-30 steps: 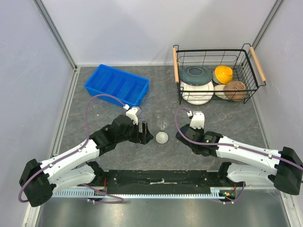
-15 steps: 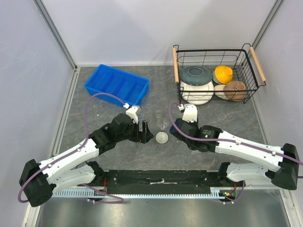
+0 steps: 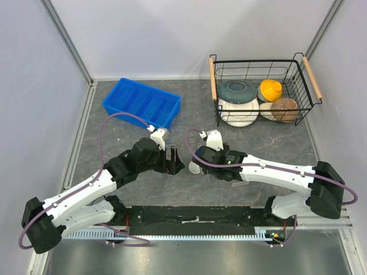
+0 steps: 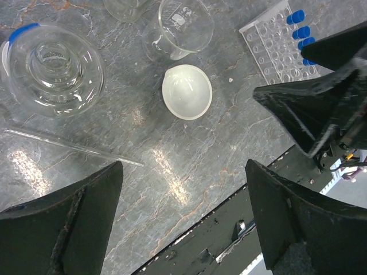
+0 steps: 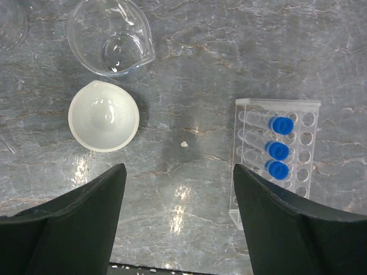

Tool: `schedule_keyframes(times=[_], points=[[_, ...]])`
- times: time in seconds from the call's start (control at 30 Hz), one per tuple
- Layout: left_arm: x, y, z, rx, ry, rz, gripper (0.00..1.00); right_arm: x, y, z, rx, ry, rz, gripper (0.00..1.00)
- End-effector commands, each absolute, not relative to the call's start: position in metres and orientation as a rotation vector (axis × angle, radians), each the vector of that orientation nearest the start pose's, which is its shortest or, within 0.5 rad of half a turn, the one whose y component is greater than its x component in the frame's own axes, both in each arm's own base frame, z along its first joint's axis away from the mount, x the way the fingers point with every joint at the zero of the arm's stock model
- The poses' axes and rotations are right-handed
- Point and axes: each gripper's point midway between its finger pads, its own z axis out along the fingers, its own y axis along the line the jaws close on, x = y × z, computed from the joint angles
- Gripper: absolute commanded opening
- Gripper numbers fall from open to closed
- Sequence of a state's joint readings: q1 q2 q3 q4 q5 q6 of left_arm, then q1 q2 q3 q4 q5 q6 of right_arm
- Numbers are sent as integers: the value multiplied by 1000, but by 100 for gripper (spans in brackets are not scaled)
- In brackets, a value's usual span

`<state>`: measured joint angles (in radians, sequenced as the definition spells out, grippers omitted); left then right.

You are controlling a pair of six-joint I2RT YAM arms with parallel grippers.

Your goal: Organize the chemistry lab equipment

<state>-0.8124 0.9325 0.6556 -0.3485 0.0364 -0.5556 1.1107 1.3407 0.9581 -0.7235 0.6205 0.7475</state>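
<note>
Jaws on both arms stand wide apart and hold nothing. The left gripper [image 4: 183, 172] and the right gripper [image 5: 179, 172] each hang over the grey marbled table [image 5: 189, 80], close to a white round dish [image 5: 104, 124]. That dish is shallow and milky, has a small pouring lip, and sits upright.

Seen from the right wrist, a clear glass beaker [image 5: 110, 37] stands just beyond the dish, not touching it. A clear plastic tube rack [image 5: 248, 189] lies well to the dish's right and holds four blue-capped tubes [image 5: 278, 150]. Bare tabletop spreads between dish and rack.

Seen from the left wrist, a thin glass rod [image 4: 74, 148] lies to the dish's left. A dark rail [image 4: 229, 229] along the table's near edge runs close below the dish.
</note>
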Motion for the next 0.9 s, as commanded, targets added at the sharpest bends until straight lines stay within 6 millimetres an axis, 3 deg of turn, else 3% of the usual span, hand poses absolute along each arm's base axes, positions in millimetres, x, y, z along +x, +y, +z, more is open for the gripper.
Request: schedule_keyframes(times=[0.0,0.13,0.23,0.57,0.87], points=[[182,-236,166,353,2225,-812,94,199,240,103,-245,2380,36,84],[180,-234,165,351,2225,-812,100,196,247,94,-263,2405,32,85],[178,-234,166,357,2223,-821,100,192,252,88,-289,2422,26,98],[176,-235,167,374,2218,-837,100,172,256,62,-377,2490,-16,98],[173,-236,168,385,2213,-845,100,150,260,41,-567,2550,29,98]])
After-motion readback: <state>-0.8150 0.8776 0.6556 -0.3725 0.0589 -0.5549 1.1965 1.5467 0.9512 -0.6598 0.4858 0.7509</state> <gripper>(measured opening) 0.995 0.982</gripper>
